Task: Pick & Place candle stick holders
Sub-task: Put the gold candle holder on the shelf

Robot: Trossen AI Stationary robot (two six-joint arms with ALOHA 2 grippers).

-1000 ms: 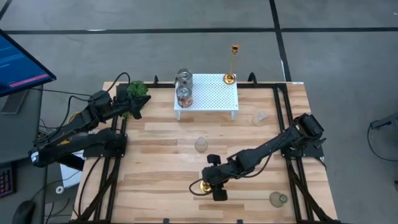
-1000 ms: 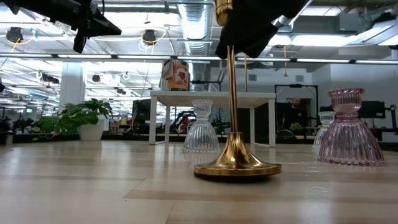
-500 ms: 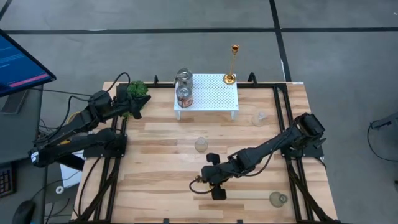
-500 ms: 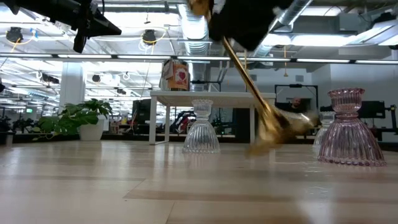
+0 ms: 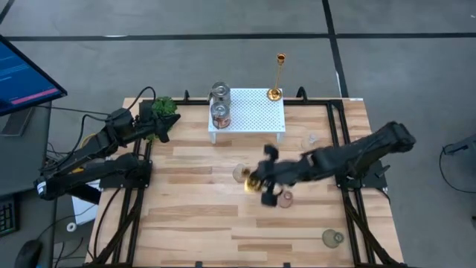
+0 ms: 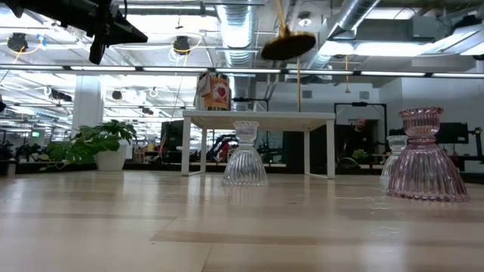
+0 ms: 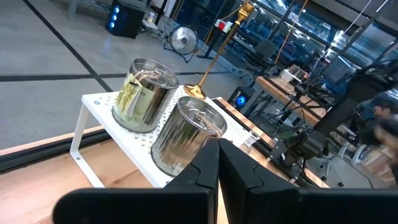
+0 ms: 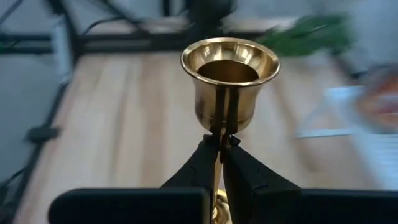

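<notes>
Now the right tool (image 8: 219, 144), clamped on the stem of a tall brass holder (image 8: 229, 84), carries it above mid-table, with the white rack (image 5: 256, 108) and its standing holder (image 5: 277, 74) farther back; the left tool (image 7: 219, 163), shut, waits far left.

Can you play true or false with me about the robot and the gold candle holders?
1. The right gripper is shut on a gold holder. True.
2. That holder is standing on the table. False: in the low view its base hangs high in the air.
3. Another tall gold holder stands on the white shelf. True.
4. The left gripper holds a tin can. False: it is shut and holds nothing; the two cans sit on the shelf.
5. The pink glass is lying on its side. False: it stands upright.
</notes>
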